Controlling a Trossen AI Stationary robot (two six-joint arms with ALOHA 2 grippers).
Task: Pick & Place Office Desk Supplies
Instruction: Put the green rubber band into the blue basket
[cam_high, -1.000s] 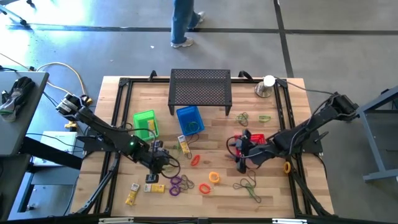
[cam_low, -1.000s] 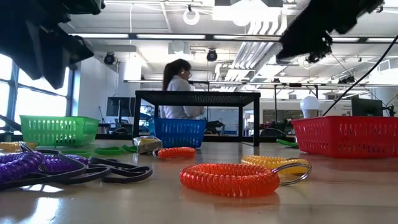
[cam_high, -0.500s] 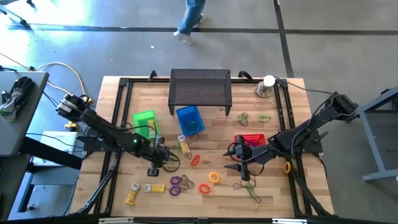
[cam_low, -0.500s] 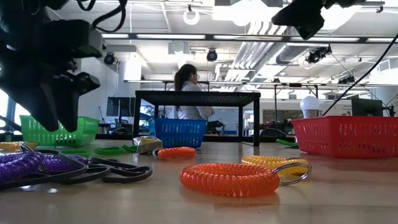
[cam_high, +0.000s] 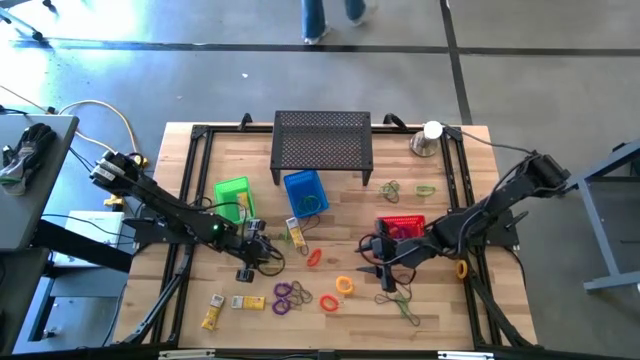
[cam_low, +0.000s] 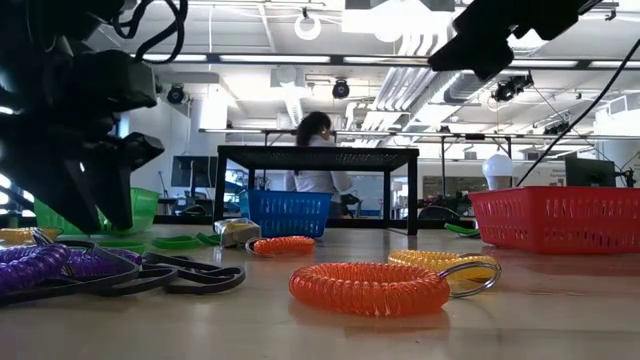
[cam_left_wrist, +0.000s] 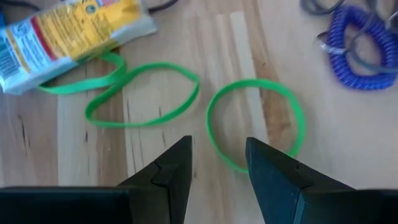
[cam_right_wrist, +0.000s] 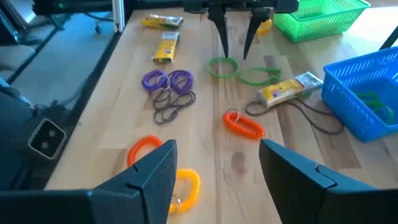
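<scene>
My left gripper (cam_high: 252, 266) stands open, low over two green rubber bands on the table's left half. In the left wrist view its fingers (cam_left_wrist: 217, 168) straddle the near rim of a round green loop (cam_left_wrist: 255, 124); whether they touch it does not show. A second green band (cam_left_wrist: 143, 93) and a yellow packet (cam_left_wrist: 74, 28) lie just beyond. My right gripper (cam_high: 386, 272) hangs open and empty over the table's middle right. Ahead of it lie an orange coil (cam_right_wrist: 143, 149), a yellow coil (cam_right_wrist: 186, 183), a red coil (cam_right_wrist: 244, 124) and purple coils (cam_right_wrist: 166, 79).
A green basket (cam_high: 234, 196), a blue basket (cam_high: 305, 192) and a red basket (cam_high: 405, 226) stand mid-table. At the far edge are the black perforated stand (cam_high: 322, 140) and a silver cup (cam_high: 426, 140). Yellow packets (cam_high: 211, 318) lie near left. A person walks in the room beyond the table.
My left gripper has come down toward the green bands, rolling a little, and stays open. My right gripper has tipped further down, its fingers swinging toward the table's near edge, and also stays open. No item on the table has moved.
</scene>
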